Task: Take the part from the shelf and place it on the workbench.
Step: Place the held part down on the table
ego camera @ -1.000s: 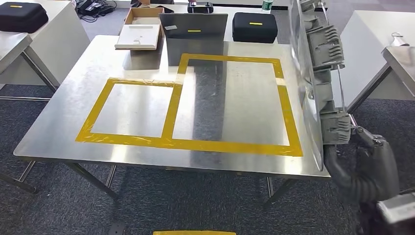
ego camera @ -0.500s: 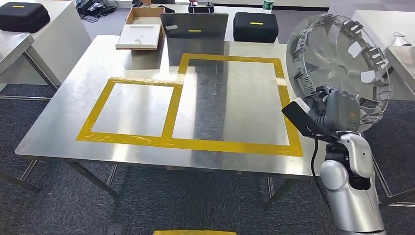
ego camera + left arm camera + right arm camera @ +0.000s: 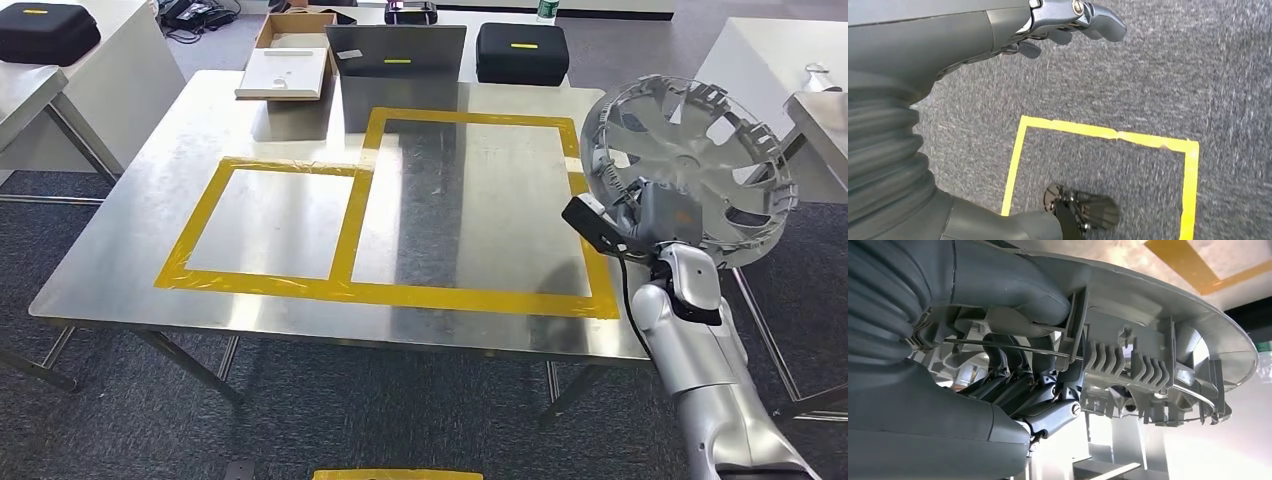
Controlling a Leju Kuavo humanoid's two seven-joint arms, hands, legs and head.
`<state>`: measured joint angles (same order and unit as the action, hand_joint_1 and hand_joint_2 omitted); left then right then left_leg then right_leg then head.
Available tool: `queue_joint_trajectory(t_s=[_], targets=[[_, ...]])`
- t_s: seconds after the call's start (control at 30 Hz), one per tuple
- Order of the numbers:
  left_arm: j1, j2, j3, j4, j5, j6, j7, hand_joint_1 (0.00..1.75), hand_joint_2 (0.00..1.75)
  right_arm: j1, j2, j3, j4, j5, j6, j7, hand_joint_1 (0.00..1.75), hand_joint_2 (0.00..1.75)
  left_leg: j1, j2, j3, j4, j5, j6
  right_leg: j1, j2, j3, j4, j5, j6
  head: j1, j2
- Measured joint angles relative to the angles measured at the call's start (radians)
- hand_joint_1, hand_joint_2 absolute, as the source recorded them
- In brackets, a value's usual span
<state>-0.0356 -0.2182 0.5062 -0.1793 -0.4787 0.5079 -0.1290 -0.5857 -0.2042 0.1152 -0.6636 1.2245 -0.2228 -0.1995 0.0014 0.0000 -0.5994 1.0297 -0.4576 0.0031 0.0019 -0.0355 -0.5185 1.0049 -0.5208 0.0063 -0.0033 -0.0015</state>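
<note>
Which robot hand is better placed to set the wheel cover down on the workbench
Right. The right robot hand already holds the wheel cover beside the workbench; the left robot hand hangs over the carpet, holding nothing.

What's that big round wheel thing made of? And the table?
The wheel cover looks like silver-painted plastic: broad spokes, with moulded ribs and clips on its back in the right wrist view. The right hand holds it. The table looks like brushed metal, with blurry reflections.

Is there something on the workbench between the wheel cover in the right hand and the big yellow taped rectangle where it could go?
Nothing visible. The right hand holds the wheel cover at the workbench's right edge, beside the large yellow taped rectangle, whose inside is bare metal. The laptop and black case sit behind it.
</note>
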Motion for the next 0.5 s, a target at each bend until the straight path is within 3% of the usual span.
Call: queue_joint_trajectory(t_s=[0.2, 0.37, 0.5], targets=[[0.000, 0.000, 0.000, 0.000, -0.009, 0.030, -0.009, 0.00, 1.75, -0.080, 0.015, 0.027, 0.115, 0.008, -0.002, -0.122, 1.75, 1.75, 0.000, 0.000, -0.001, 0.000, 0.000, 0.000, 0.000, 0.000, -0.001, 0.000, 0.000, 0.000, 0.000, 0.000], [-0.001, 0.000, 0.000, 0.000, -0.010, 0.042, -0.014, 0.00, 1.75, -0.100, 0.022, 0.042, 0.139, 0.021, -0.012, -0.161, 1.75, 1.75, 0.000, 0.000, -0.001, 0.000, 0.000, 0.000, 0.000, 0.000, -0.001, 0.000, 0.000, 0.000, 0.000, 0.000], [-0.001, -0.002, 0.000, 0.000, -0.023, 0.053, -0.018, 0.00, 1.75, -0.171, 0.073, 0.122, 0.206, 0.069, -0.032, -0.210, 1.75, 1.75, 0.000, 0.000, -0.001, -0.001, 0.001, -0.001, 0.000, 0.000, -0.002, 0.001, 0.000, 0.000, 0.000, 0.000]])
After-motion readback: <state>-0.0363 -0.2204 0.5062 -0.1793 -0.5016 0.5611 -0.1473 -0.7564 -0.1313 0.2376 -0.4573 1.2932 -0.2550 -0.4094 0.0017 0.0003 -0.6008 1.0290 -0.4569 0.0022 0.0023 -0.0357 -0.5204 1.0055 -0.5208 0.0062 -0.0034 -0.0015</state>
